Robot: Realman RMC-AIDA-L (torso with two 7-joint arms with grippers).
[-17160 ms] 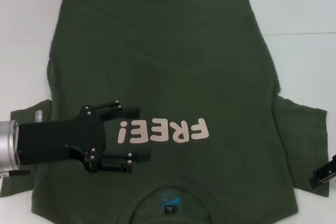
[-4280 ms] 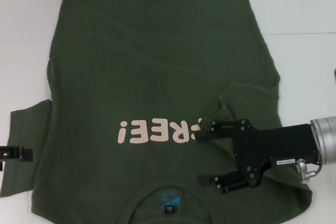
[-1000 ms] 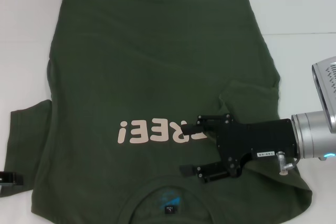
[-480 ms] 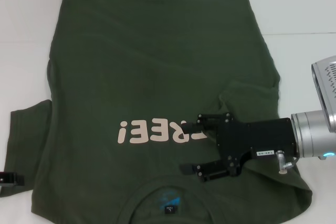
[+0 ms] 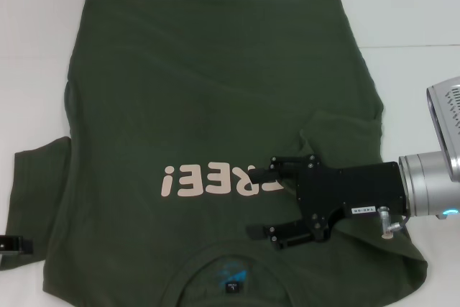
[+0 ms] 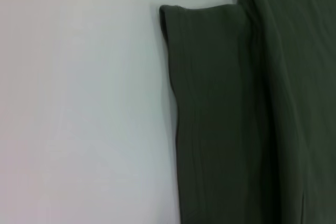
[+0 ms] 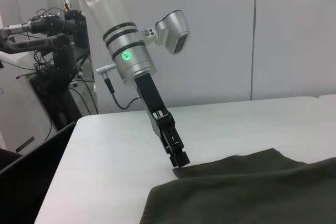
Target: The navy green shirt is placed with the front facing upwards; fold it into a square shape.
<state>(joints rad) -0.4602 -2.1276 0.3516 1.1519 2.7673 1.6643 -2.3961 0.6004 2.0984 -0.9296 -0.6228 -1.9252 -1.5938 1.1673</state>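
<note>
The navy green shirt [image 5: 208,84] is seen as matt woven cloth, soft, faintly creased. Its lettering [image 5: 215,180] appears as a flat, smooth pale print. The bench [image 5: 410,91] is noted as smooth, matt white. The right hand [image 5: 260,202] is formed of matt black plastic or metal plates with small screws, behind which a brushed silver metal cuff [image 5: 424,185] is seen.

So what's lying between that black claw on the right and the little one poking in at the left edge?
In the head view, only the navy green shirt, its pink lettering included, separates the right gripper from the left gripper.
</note>
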